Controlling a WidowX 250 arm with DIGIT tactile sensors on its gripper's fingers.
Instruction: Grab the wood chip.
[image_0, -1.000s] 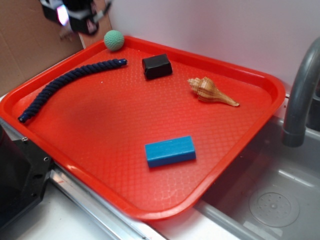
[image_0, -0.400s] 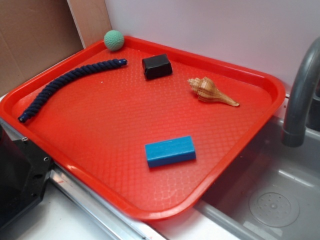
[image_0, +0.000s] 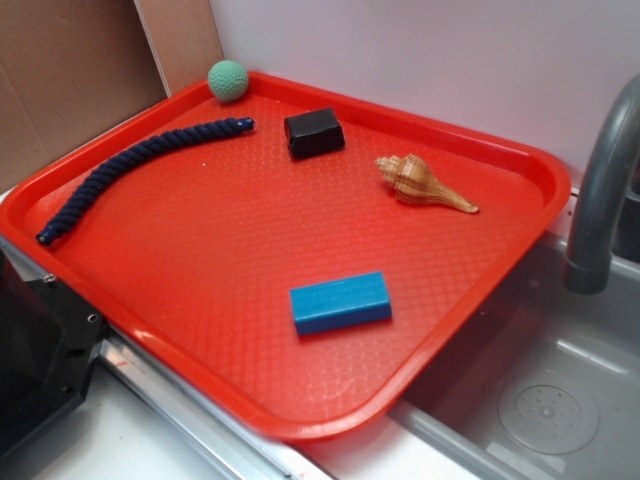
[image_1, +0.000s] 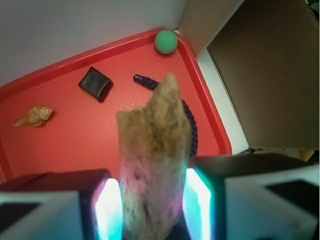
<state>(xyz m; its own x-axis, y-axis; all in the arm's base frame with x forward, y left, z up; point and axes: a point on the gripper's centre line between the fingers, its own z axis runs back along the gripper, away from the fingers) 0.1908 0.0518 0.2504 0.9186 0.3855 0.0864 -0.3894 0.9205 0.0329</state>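
Change since a second ago: our arm, which then showed at the far left corner of the exterior view above the ball, is gone from that view now; nothing on the tray has shifted.
Meaning for the task: we judge the grab is made, since the wrist view looks down on the tray from well above with the wood held between the jaws.
Red tray: one, large and textured, filling most of the exterior view, with a grey sink and faucet to its right.
Navy rope: one, lying in a long curve along the tray's left side, its far end near the ball.
Blue block: one, rectangular, lying flat at the near middle of the tray, well apart from the rest.
Gripper: one, seen only in the wrist view, its two pads glowing teal and pink, jaws closed in on the wood from both sides.
Wood chip: one, light brown-grey and rough-grained, pinched at its lower end, its jagged tip sticking out away from the camera; it is off the tray and not seen in the exterior view.
Seashell: one, tan and ribbed, on the right of the tray, its pointed tip aimed right.
Black block: one, at the far middle of the tray, left of the shell.
Green ball: one, resting against the tray's far left rim.
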